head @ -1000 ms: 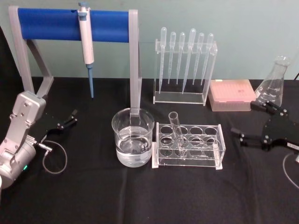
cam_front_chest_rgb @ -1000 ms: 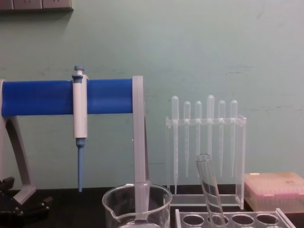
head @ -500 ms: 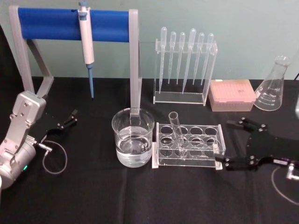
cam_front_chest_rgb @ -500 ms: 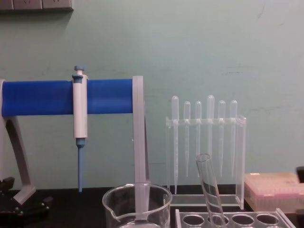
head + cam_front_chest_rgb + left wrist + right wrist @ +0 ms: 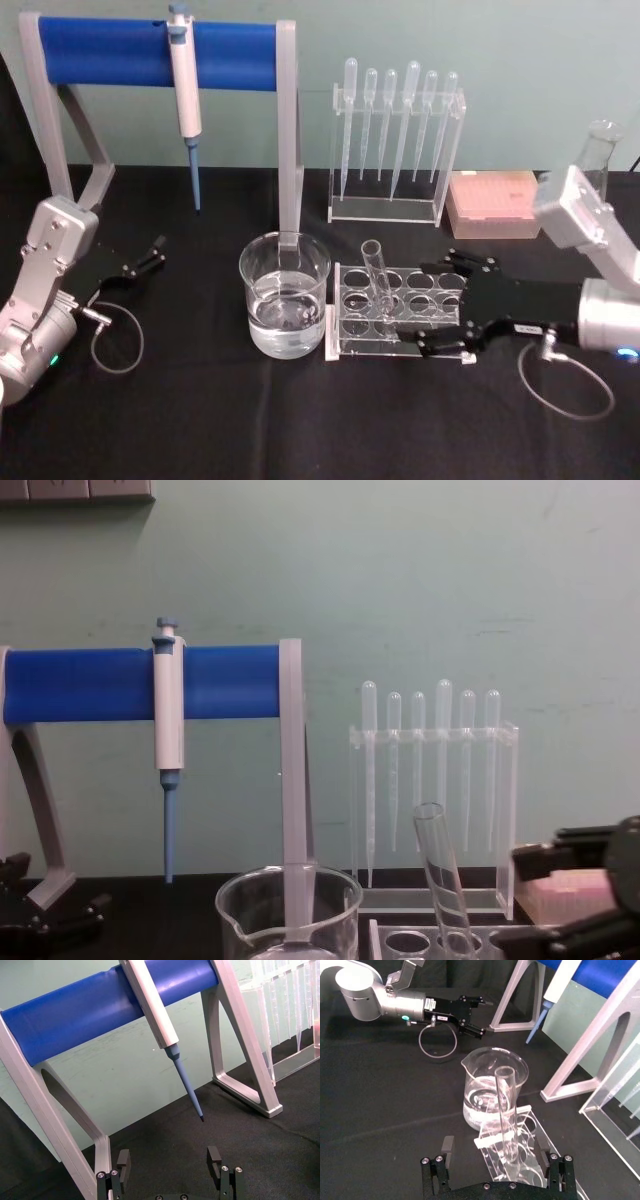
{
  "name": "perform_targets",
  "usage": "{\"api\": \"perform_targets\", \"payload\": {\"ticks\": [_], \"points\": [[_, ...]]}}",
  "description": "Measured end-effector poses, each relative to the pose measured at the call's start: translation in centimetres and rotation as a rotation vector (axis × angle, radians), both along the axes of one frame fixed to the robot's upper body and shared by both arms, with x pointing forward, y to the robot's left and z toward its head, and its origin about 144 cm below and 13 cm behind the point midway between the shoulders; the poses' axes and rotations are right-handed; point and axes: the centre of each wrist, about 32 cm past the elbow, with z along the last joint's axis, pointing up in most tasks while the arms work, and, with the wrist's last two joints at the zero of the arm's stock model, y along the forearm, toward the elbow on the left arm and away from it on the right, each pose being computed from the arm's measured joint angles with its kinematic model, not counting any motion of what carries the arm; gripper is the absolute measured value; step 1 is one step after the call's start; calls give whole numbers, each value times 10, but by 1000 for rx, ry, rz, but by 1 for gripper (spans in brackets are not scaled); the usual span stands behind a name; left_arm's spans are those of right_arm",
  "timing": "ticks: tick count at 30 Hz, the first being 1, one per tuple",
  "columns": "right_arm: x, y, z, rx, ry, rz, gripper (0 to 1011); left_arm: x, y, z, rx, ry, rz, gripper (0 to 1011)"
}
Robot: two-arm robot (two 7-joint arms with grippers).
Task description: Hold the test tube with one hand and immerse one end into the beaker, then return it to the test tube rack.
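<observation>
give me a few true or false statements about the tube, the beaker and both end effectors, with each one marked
1. The test tube stands tilted in the rack. True.
2. The right end effector is shut on the test tube. False: it is open and reaches in over the rack's right part, short of the tube.
3. The beaker is empty. False: it holds clear liquid.
4. The left end effector sits far to the left, away from the beaker. True.
</observation>
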Motion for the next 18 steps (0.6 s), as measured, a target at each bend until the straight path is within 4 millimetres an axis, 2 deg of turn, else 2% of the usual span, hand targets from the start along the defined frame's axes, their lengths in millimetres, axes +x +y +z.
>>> {"api": "perform_targets", "payload": {"ticks": [6,18], "points": [[13,17,0,11,-11,-9,1003,0,0,0,0,0,0,1000],[30,30,-4,27,-39,-15,1003,0,0,0,0,0,0,1000]]}}
